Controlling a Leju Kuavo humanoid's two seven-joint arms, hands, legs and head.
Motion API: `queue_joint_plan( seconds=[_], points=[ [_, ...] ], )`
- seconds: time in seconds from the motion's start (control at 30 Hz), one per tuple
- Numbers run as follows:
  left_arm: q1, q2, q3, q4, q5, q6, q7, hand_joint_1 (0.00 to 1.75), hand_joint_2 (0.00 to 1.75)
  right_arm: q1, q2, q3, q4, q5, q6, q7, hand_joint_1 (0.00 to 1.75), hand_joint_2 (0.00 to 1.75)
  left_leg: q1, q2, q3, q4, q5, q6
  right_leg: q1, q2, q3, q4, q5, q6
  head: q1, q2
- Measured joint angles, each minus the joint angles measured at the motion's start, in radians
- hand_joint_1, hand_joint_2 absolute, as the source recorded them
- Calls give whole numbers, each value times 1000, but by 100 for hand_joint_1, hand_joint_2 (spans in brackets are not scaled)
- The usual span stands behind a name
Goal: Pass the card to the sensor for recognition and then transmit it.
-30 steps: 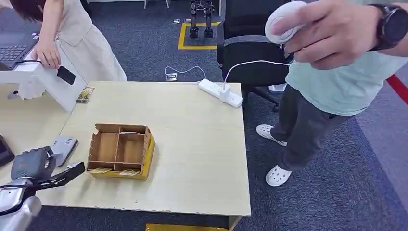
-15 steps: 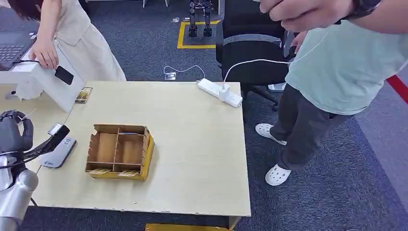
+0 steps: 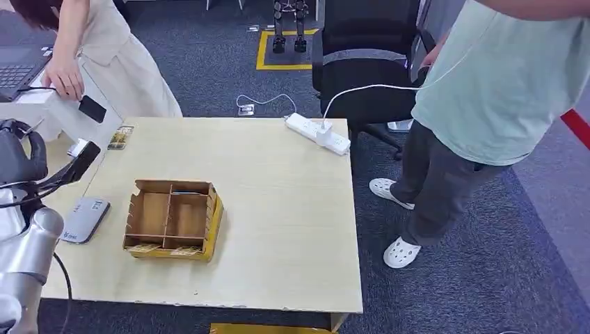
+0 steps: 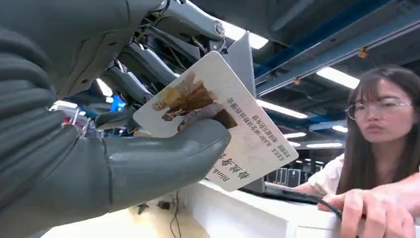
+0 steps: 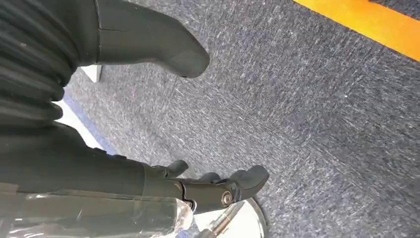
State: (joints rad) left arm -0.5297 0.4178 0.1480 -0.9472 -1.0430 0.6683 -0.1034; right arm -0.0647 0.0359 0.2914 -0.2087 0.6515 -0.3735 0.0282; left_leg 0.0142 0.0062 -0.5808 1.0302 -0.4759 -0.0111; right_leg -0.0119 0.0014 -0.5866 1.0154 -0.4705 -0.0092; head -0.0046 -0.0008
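Note:
My left hand (image 3: 19, 165) is raised over the table's left edge and pinches a white card (image 3: 78, 151) between thumb and fingers. Up close, the card (image 4: 218, 124) shows a brown picture and printed text, with the thumb (image 4: 163, 158) pressed on its face. The grey card sensor (image 3: 84, 218) lies flat on the table below and nearer than the card. A person in a cream dress (image 3: 111, 49) stands behind the table's far left corner, one hand on a white stand (image 3: 66, 104). My right hand (image 5: 218, 191) hangs over the carpet, holding nothing.
A compartmented cardboard box (image 3: 174, 219) sits right of the sensor. Another card (image 3: 122, 137) lies near the white stand. A power strip (image 3: 319, 133) rests at the far edge. A second person (image 3: 487, 104) and a black chair (image 3: 369, 69) are right of the table.
My left hand has lifted from low over the sensor and carried the card farther away, toward the white stand. The person on the right has raised their hand out of the picture.

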Motion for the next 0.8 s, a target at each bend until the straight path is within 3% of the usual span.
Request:
queue_joint_plan(
  seconds=[0.5, 0.67, 0.7, 0.8],
  points=[
    [-94, -42, -71, 35, -54, 2, 5, 175, 175, -3, 6, 0, -2, 26, 3, -8, 0, 175, 0, 1, -1, 0, 0, 0, 0, 1, -1, 0, 0, 0, 0, 0],
    [-98, -48, -73, 40, -49, 2, -22, 175, 175, -4, 7, 0, -2, 30, 3, -10, 0, 175, 0, 1, -1, 0, 0, 0, 0, 2, -1, 0, 0, 0, 0, 0],
    [-98, -48, -73, 40, -47, 2, -25, 0, 175, -4, 7, 0, -2, 31, 3, -10, 0, 175, 0, 1, -1, 0, 0, 0, 0, 2, -1, 0, 0, 0, 0, 0],
    [-99, -52, -73, 40, -30, 2, -32, 0, 175, -4, 7, 0, -2, 34, 3, -10, 0, 175, 0, 1, -1, 0, 0, 0, 0, 2, -1, 0, 0, 0, 0, 0]
  ],
)
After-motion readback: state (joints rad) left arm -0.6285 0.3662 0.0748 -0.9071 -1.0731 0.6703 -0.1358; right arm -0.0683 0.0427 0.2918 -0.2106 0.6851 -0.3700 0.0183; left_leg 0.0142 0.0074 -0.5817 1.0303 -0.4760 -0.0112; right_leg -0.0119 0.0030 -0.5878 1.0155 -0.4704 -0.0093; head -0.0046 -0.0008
